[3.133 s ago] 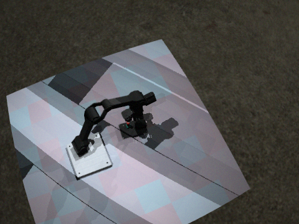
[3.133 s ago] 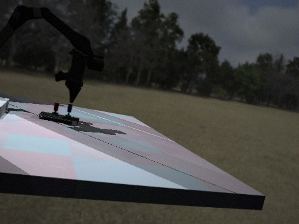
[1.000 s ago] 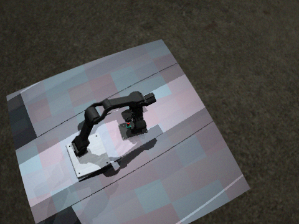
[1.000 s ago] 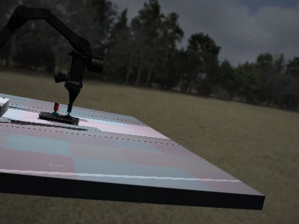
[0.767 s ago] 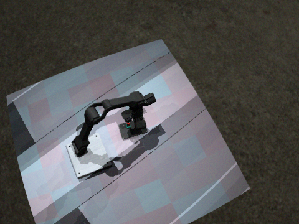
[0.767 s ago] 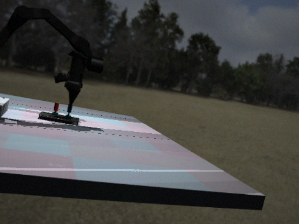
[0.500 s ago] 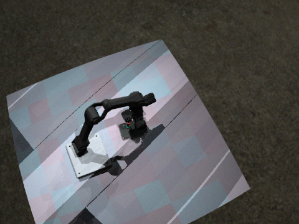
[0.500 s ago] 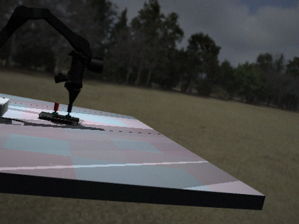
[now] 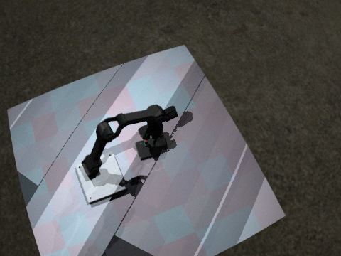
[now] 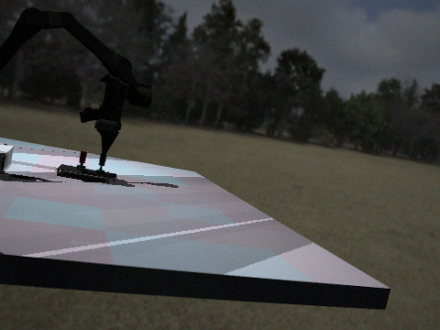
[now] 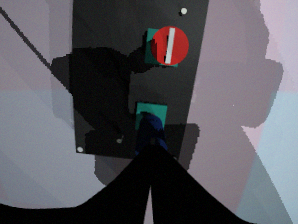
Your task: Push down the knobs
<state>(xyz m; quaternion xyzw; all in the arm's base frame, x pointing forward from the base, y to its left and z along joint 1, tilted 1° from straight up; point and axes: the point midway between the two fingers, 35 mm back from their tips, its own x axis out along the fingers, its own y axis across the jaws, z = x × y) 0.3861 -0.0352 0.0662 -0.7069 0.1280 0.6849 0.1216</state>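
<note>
The dark circuit board [image 9: 143, 155] [image 10: 67, 171] [image 11: 100, 30] stands low on the table. A red knob [image 9: 145, 141] [image 10: 82, 157] [image 11: 181, 47] with a white stripe stands upright over one teal potentiometer [image 11: 150, 38]. A dark blue knob [image 10: 102, 161] [image 11: 151, 131] stands over the other teal potentiometer [image 11: 145, 107], near the board's end. My gripper [image 10: 104, 153] [image 11: 153, 151] is shut and points down, its fingertips at the top of the blue knob, with nothing seen between them. The fingers partly hide this knob in the wrist view. Any gap under either knob is too small to judge.
The white base plate [image 9: 106, 188] of the arm is left of the board in the top view. Pale screw heads [image 11: 184, 11] [image 11: 80, 149] show near the board's corners. Dark arm shadows fall across the board and table.
</note>
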